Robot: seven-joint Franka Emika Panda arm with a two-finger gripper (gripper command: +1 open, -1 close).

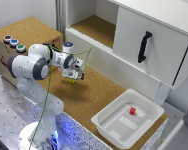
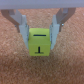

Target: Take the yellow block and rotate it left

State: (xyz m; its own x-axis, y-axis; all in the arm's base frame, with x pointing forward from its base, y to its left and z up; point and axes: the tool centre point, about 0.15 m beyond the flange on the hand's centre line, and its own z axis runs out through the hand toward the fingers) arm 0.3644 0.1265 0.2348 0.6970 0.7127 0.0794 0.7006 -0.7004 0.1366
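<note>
Gripper [image 2: 41,31] fingers are clamping the yellow block [image 2: 41,42]; my wrist view is revealing its dark markings, while the exterior view is showing a red block [image 1: 132,110] at four o'clock.

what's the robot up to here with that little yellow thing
The robot arm has its gripper closed around the yellow block, one finger on each side. In the exterior view the gripper sits just over the cork table with the block at its tips. A small red block lies in the white tray, untouched.
</note>
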